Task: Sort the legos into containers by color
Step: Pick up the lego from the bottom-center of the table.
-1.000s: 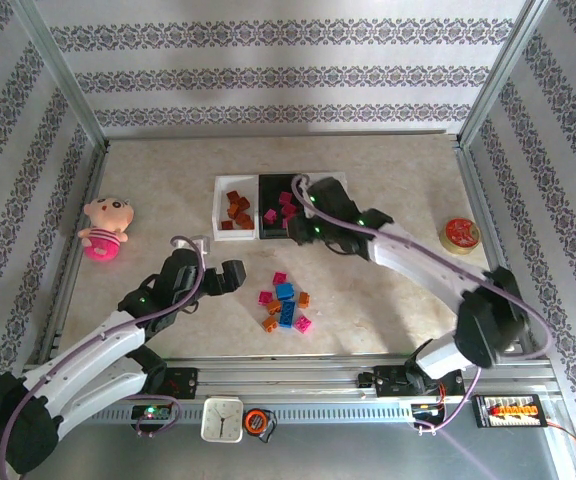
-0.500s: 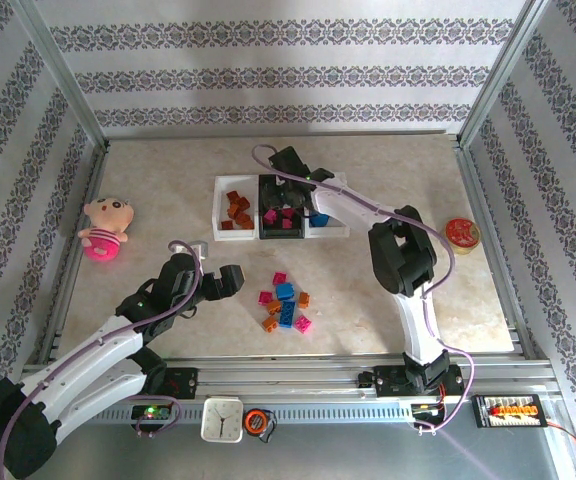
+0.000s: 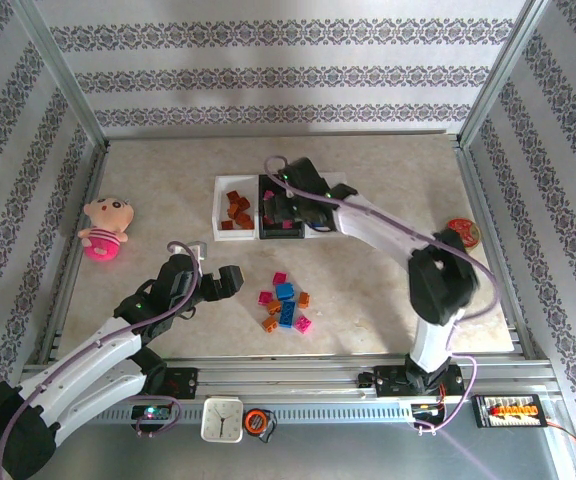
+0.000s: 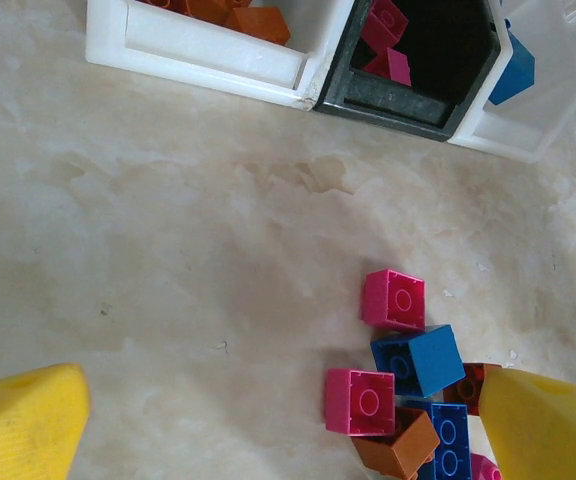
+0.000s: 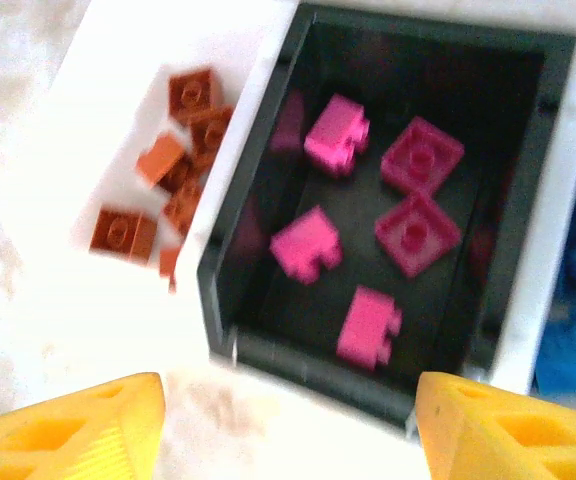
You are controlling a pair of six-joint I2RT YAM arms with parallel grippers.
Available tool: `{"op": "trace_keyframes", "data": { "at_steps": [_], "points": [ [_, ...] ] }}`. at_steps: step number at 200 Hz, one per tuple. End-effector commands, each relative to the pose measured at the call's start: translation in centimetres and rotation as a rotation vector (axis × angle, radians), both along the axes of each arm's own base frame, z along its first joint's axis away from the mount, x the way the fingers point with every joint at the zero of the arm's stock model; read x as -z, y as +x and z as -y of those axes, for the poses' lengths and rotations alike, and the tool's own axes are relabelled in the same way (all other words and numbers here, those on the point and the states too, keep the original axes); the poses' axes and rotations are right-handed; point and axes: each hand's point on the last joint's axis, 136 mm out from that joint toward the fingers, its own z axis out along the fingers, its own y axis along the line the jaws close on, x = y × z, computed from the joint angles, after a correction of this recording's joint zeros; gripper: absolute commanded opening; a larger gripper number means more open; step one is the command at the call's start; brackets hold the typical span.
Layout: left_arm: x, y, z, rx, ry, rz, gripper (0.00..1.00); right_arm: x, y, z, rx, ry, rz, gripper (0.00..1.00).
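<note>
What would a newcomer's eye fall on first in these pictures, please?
The joined trays at the back of the table draw the eye: orange-brown bricks in the left white one, pink bricks in the black middle one, with the right arm's yellow fingers spread open above. In front of them lies a loose heap of blue, pink and orange bricks, and a pink plush doll sits by the left edge.

you're looking at a robot test cell in a lab, not a home — the patterned wallpaper [image 3: 268,75] covers flat panels set between aluminium posts [image 3: 65,80] that box in a marble-look tabletop [image 3: 388,165]. two white robot arms [image 3: 388,235] are bolted to a slotted metal rail [image 3: 298,372] at the near edge — in front of it lie a small clock [image 3: 222,420], a tape measure [image 3: 259,420] and a wired connector block [image 3: 508,409].
</note>
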Motion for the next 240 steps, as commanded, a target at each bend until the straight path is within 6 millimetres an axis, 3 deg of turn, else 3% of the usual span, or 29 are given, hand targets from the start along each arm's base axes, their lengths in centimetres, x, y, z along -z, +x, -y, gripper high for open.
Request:
{"op": "trace_keyframes", "data": {
  "at_steps": [1, 35, 71, 106, 150, 207, 240],
  "points": [
    [0.5, -0.5, -0.1, 0.007, 0.014, -0.019, 1.00, 0.9, -3.8, 1.3, -0.021, -0.003, -0.022, 0.68],
    [0.7, -0.5, -0.5, -0.008, 0.031, -0.023, 1.00, 4.9, -9.9, 4.7, -0.003, -0.050, -0.119, 0.69],
    [0.9, -0.4, -0.9, -0.029, 0.044, -0.020, 1.00, 8.4, -14.0, 5.8, 0.010, -0.080, -0.204, 0.69],
    [1.1, -0.3, -0.8, -0.032, 0.033, -0.025, 1.00, 10.4, -15.3, 4.7, 0.021, -0.034, -0.269, 0.69],
    [1.7, -0.7, -0.9, -0.031, 0.040, -0.045, 1.00, 11.4, -16.2, 3.6, -0.006, -0.043, -0.305, 0.63],
    [2.0, -0.8, -1.2, -0.038, 0.045, -0.045, 1.00, 13.9, -18.3, 5.3, 0.014, -0.101, -0.371, 0.43],
    [1.9, -0.7, -1.1, -0.038, 0.047, -0.041, 1.00, 13.9, -18.3, 5.6, 0.012, -0.110, -0.359, 0.30]
  ]
}}
